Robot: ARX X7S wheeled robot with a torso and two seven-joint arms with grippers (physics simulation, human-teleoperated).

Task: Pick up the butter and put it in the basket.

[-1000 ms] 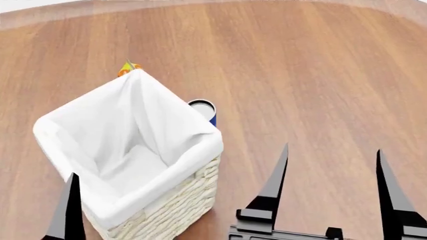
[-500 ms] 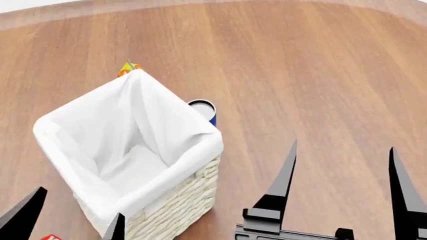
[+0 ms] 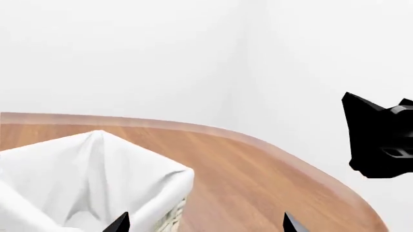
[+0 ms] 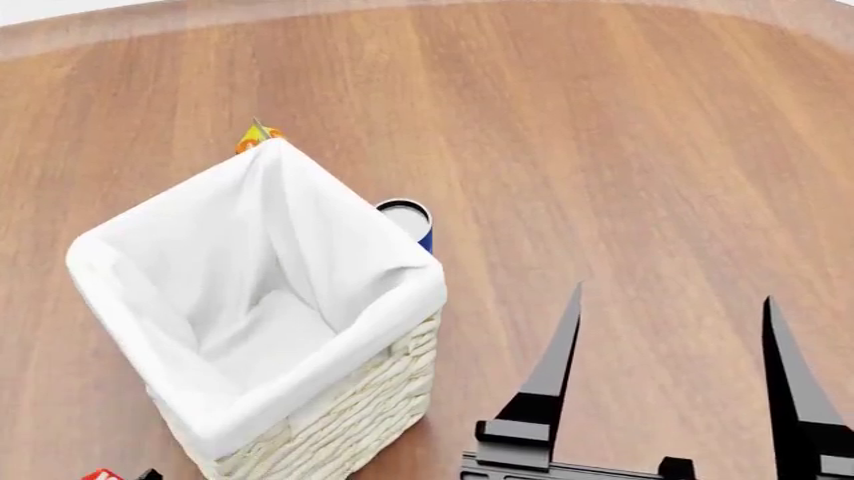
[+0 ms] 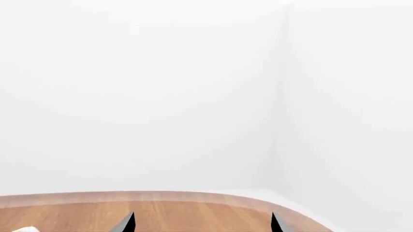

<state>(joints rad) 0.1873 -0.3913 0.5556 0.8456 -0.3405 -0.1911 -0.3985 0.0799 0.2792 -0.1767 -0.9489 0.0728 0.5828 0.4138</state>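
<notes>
The butter shows only as a red sliver at the near edge of the head view, on the counter just beside the basket's near-left corner, with a black tip of the left gripper next to it. The right gripper stands to the right of the basket, fingers spread apart and empty; the left gripper's fingers are likewise apart in its wrist view. Behind the basket stand a blue can and an orange tip.
</notes>
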